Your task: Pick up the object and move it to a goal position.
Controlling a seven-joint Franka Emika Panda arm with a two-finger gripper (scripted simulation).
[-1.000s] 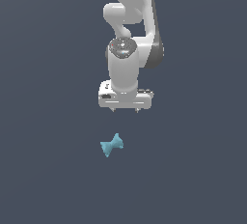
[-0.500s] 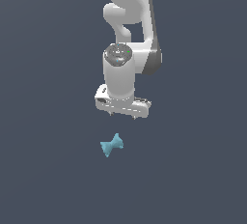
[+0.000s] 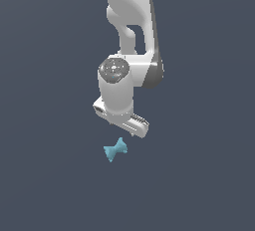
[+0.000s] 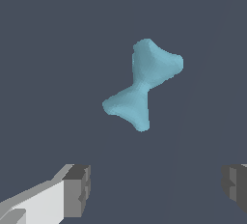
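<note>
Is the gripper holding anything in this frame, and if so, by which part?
Nothing is held. The gripper is open, and the teal bow-tie piece lies apart from its fingers, untouched.

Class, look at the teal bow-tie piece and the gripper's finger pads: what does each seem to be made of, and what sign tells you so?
Bow-tie piece: looks like matte plastic or foam; even light-blue colour, soft faceted shading, no sharp highlights. As a simulator render, the real material stays open.
Finger pads: dark grey, dull, possibly rubber; ridged steps show along the edge. The gripper body beside them looks like smooth white plastic.
</note>
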